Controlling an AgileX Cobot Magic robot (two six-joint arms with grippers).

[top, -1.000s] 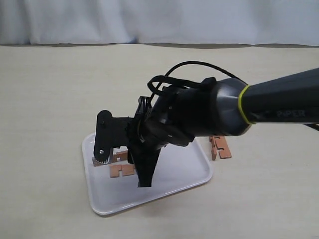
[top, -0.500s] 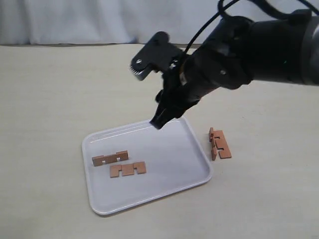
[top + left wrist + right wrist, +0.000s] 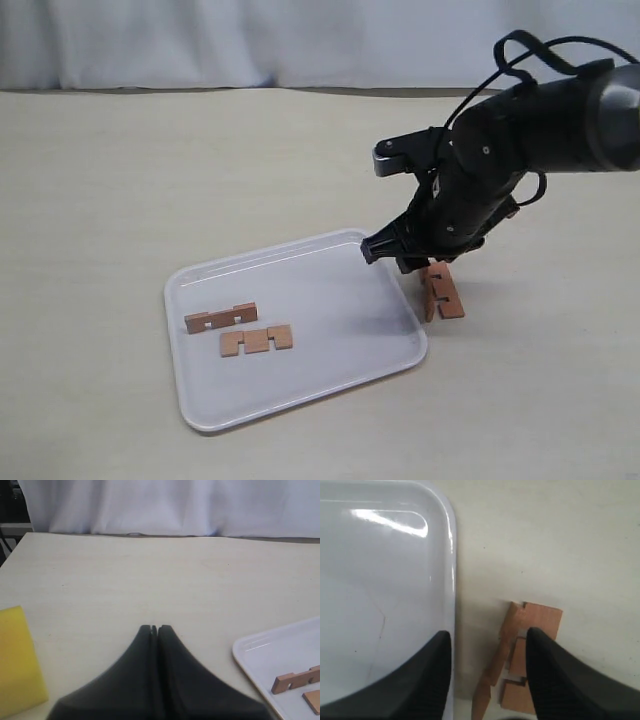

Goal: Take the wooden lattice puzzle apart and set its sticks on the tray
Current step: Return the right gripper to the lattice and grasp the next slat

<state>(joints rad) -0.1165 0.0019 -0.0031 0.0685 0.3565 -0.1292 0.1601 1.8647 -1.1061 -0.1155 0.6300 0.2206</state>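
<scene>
Beside the tray (image 3: 340, 300) on the desk (image 3: 120, 180), my right claw (image 3: 392, 258) hangs partly open over the puzzle sticks (image 3: 440, 292); two sticks (image 3: 240, 330) lie in the tray. Left claw (image 3: 154, 628) closed, empty.

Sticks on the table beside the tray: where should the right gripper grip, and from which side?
Probably the on-edge stick nearer the tray: pinch across its broad faces at mid-length, from straight above. It stands tilted beside the flat stick, top edge proud, and the open right gripper straddles it.

right end effector (image 3: 393, 258) moved sideways, now over loose sticks (image 3: 441, 292)
</scene>
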